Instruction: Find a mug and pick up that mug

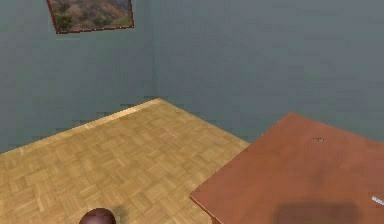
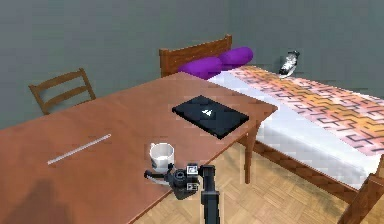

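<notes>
A: What does the forward view give?

B: Teal walls (image 1: 250, 60) meeting in a corner, with a framed picture (image 1: 90, 14) high at the left and a parquet floor (image 1: 130, 150) below. A brown surface (image 1: 300, 175) comes in from the lower right. A dark round shape (image 1: 98, 216) sits at the bottom edge; I cannot tell what it is.

A: And the arm side view?

B: The brown surface runs across the middle, with a wooden chair (image 2: 62, 90) at its far side on the left. A closed dark laptop (image 2: 210, 113) lies near the right end, and a thin pale rod (image 2: 80, 150) lies toward the left.

A: The mug?

B: The white mug (image 2: 162, 154) stands upright near the front edge, between rod and laptop.

A: The hand?

B: The arm (image 2: 211, 205) rises from the bottom edge, and the hand (image 2: 165, 175) is right at the mug. I cannot tell whether it touches the mug or grasps anything.

A: Past the surface?

B: At the right there is a bed (image 2: 300, 132) with a wooden headboard (image 2: 195, 50), two purple pillows (image 2: 215, 63) and an orange patterned blanket (image 2: 325, 100). A small pale thing (image 2: 290, 63) lies near the pillows, too small to name.
</notes>
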Motion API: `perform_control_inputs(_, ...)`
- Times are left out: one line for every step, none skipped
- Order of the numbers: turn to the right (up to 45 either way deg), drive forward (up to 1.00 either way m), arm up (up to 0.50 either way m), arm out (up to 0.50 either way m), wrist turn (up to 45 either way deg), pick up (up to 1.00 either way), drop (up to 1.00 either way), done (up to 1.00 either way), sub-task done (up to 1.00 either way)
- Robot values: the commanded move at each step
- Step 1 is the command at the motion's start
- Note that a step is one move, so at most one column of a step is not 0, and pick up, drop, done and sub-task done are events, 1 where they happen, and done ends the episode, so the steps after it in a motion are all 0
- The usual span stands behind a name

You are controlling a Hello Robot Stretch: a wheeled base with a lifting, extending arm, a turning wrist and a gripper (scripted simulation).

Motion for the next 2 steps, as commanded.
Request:
perform_control_inputs(0.0,0.0,0.1,0.0,0.0,0.0,0.0,0.0,0.0)
perform_control_inputs(0.0,0.0,0.0,0.0,0.0,0.0,0.0,1.0,0.0)
